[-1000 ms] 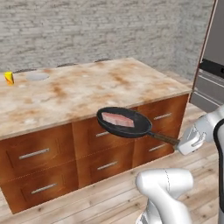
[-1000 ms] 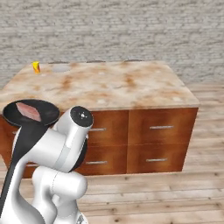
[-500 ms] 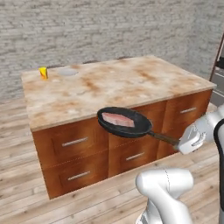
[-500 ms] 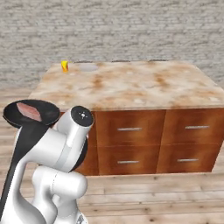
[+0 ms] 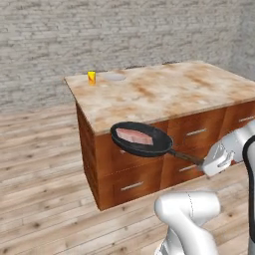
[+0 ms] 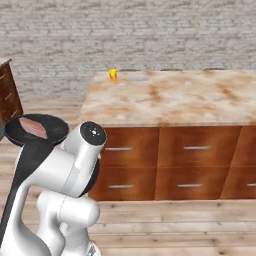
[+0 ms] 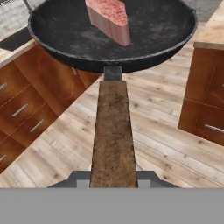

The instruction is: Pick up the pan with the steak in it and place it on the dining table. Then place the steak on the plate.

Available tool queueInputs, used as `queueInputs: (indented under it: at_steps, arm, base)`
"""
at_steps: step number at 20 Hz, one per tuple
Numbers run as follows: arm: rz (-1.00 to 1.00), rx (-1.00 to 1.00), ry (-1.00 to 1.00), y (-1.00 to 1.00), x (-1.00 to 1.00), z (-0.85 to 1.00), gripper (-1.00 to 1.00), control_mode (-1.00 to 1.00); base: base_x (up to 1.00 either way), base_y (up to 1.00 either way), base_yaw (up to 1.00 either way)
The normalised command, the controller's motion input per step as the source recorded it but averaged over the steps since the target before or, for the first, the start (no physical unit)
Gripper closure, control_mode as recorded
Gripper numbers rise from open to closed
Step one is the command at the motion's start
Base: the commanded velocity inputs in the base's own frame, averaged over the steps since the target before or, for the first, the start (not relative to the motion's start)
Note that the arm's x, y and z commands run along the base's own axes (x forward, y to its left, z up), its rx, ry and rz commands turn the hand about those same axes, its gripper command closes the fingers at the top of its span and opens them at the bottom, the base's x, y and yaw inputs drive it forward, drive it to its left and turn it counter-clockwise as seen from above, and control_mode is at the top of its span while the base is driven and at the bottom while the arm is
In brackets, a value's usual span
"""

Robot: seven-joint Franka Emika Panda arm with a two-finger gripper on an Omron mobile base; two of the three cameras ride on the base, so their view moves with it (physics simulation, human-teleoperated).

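Pan [image 5: 142,140] and steak [image 5: 134,136] are up in the air on my screens, held level in front of the near corner of the island's drawer side, above the wood floor [image 5: 45,164]. I see the fingers [image 5: 205,163] closed on the far end of the pan's long brown handle [image 5: 187,157]; in the hand view that handle [image 7: 113,135] runs straight up from the bottom edge to the black bowl [image 7: 65,30], which fits a firm grip on it. The steak [image 7: 109,15] lies flat inside the pan, near the middle, its pink face up and a paler cut edge toward the camera.

From the left base view the pan sits lower than the marble worktop [image 5: 164,92] and just off its front edge, not touching it. From the right base view the pan [image 6: 35,131] shows at the far left, behind the arm's white elbow, well apart from the worktop [image 6: 175,97].

On the far end of the worktop I can make out the pale plate [image 5: 115,76], lying flat close to the corner, with a small yellow object [image 5: 91,76] standing just beside it. I cannot tell what that yellow thing is. The same pair shows in the right base view: plate [image 6: 138,77] and yellow object [image 6: 113,74], side by side at the back edge. The brown drawer fronts [image 6: 165,165] below carry silver bar handles.
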Motion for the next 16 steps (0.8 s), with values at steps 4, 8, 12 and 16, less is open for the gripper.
queueInputs:
  at_steps: [4, 8, 12, 16]
  arm:
    - [0.0, 0.0, 0.0, 0.0, 0.0, 0.0, 1.0, 1.0]
    - [0.0, 0.0, 0.0, 0.0, 0.0, 0.0, 1.0, 1.0]
    - [0.0, 0.0, 0.0, 0.0, 0.0, 0.0, 1.0, 1.0]
    - [0.0, 0.0, 0.0, 0.0, 0.0, 0.0, 1.0, 1.0]
  base:
    - [0.0, 1.0, 0.05]
    - [0.0, 1.0, 0.05]
    - [-0.01, 0.99, 0.07]
    - [-0.07, 0.43, 0.06]
